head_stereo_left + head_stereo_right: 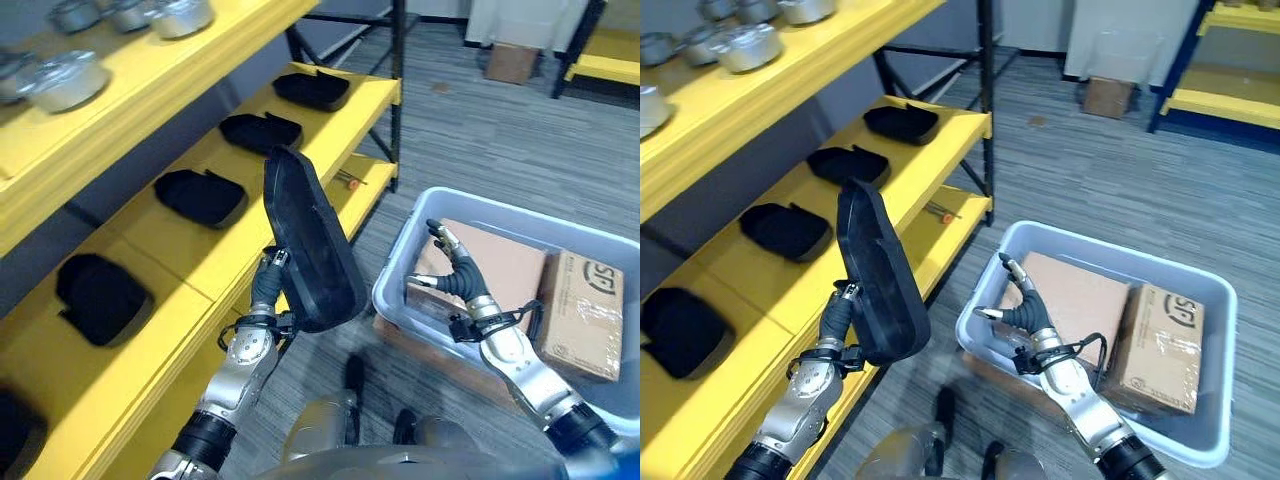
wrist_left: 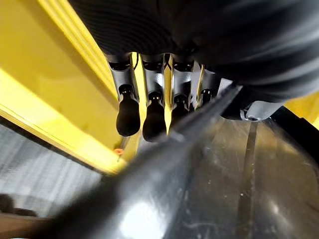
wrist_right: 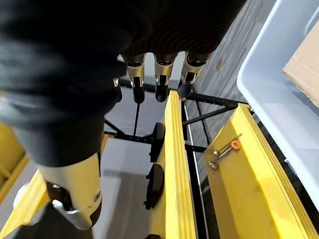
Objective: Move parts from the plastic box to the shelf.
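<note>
I have the black part [image 1: 305, 245] upright in my left hand [image 1: 262, 300], fingers curled on its lower edge, between the plastic box [image 1: 400, 265] and the shelf [image 1: 215, 255], my right hand [image 1: 455, 275] loosely spread and empty over the box; next I need to lay it in the free spot among the black parts shelved there.

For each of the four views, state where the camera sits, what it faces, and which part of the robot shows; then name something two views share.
Left eye, head: looks down at the yellow shelf; left hand holds a black part.
Right eye, head: plastic box; right hand.
Left wrist: fingers against the part.
Right wrist: straight fingers, shelf edges.
Shared: eye views show the same scene.
</note>
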Controlling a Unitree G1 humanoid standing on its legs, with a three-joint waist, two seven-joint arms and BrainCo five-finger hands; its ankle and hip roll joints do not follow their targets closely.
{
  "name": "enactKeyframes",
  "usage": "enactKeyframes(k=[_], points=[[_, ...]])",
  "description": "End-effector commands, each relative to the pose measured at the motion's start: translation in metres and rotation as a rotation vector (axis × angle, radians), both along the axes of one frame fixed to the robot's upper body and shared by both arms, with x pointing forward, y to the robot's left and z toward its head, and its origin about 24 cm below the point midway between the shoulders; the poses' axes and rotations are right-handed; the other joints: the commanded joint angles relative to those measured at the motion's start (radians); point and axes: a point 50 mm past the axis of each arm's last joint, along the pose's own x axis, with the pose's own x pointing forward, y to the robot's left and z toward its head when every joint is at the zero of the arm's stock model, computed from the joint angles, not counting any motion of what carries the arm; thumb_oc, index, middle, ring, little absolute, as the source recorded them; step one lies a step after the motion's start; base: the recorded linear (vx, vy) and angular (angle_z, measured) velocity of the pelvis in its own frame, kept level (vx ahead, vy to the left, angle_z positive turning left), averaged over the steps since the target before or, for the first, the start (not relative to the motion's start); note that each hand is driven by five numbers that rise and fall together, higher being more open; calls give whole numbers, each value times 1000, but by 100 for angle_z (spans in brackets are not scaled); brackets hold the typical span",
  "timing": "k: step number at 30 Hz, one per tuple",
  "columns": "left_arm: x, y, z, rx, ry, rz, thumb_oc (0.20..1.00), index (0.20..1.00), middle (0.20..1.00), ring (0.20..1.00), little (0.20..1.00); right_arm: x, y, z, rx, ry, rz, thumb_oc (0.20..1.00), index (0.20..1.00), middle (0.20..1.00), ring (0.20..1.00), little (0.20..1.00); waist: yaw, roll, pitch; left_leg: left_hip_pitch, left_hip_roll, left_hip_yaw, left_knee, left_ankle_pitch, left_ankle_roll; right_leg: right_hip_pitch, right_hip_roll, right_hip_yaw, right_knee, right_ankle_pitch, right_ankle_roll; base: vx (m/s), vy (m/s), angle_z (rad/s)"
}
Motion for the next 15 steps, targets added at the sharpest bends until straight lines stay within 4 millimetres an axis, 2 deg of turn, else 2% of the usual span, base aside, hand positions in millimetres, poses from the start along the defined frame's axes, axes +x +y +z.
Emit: enactKeyframes(k=[1, 2, 4, 5, 6, 9, 13, 15], points=[[19, 1, 33, -15, -173, 0, 200, 200, 200, 200, 200, 8, 4, 38, 84, -177, 43, 1000, 1000, 1000, 1000, 1000, -82, -71, 28, 93, 100, 28, 142, -96, -21, 92, -25, 89, -159, 162, 146, -97, 241, 93], [20, 2, 34, -19, -174, -6, 200, 200, 200, 200, 200, 7, 0, 37, 65, -173, 45, 1000, 1000, 1000, 1000, 1000, -103, -74, 15, 132, 184, 44, 186, -59, -62, 98, -40, 77, -148, 142, 144, -68, 233, 98], [19, 4, 34, -18, -178, 5, 200, 200, 200, 200, 200, 7, 0, 37, 55, -169, 59, 1000, 1000, 1000, 1000, 1000, -106, -71, 5, 154, 210, 18, 201, -30, -80, 89, -49, 76, -147, 143, 139, -94, 261, 50], [19, 4, 34, -18, -182, 14, 200, 200, 200, 200, 200, 7, -1, 36, 50, -171, 70, 1000, 1000, 1000, 1000, 1000, -103, -65, -2, 165, 207, 0, 174, -8, -71, 69, -59, 74, -151, 162, 135, -156, 367, 18], [19, 6, 34, -20, -181, 18, 200, 200, 200, 200, 200, 8, -3, 36, 48, -171, 77, 1000, 1000, 1000, 1000, 1000, -102, -54, -4, 183, 202, -15, 137, -12, -71, 58, -66, 76, -142, 158, 141, -157, 384, -9], [20, 7, 34, -6, -182, 15, 200, 200, 200, 200, 200, 7, -6, 37, 41, -170, 78, 1000, 1000, 1000, 1000, 1000, -120, -26, -1, 211, 201, 31, 52, -16, -76, 62, -87, 61, -137, 154, 152, -103, 412, 13], [21, 9, 33, 26, -171, 8, 200, 200, 200, 200, 200, 5, -10, 34, 55, -146, 73, 1000, 1000, 1000, 1000, 1000, -121, -20, -11, 225, 153, 19, -28, -63, -61, 77, -119, 66, -155, 178, 190, -74, 340, 64], [19, 15, 31, 50, -158, -7, 200, 200, 200, 200, 200, 4, -7, 31, 81, -120, 84, 1000, 1000, 1000, 1000, 1000, -100, -20, -20, 232, 113, 0, -61, -98, -42, 82, -145, 58, -179, 208, 219, -136, 434, 104]])
